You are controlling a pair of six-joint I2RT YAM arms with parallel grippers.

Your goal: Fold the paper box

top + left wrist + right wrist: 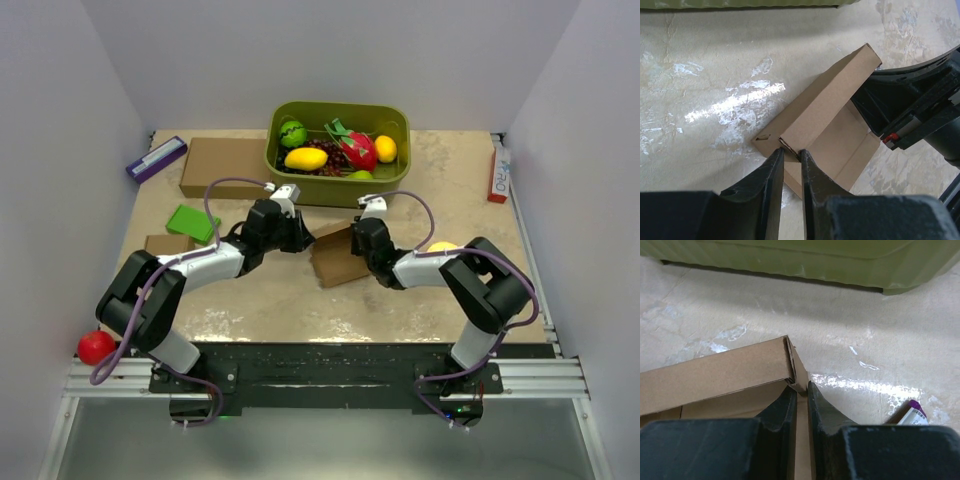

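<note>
You are pinching the half-folded paper box [335,262], lying just before the green bin [320,190], with the left gripper [791,155] and right gripper [801,390] each nearly closed on a wall corner, its loose flap [854,157] probably needing tucking next.

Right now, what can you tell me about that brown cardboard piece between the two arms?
The paper box is plain brown thin cardboard, half-formed: one long side wall stands folded up, a flat panel and flap spread open beside it, with a slot near one corner. It sits on the beige table, in front of the green tub. The left claw pinches one end of the raised wall, the right claw the other end.
</note>
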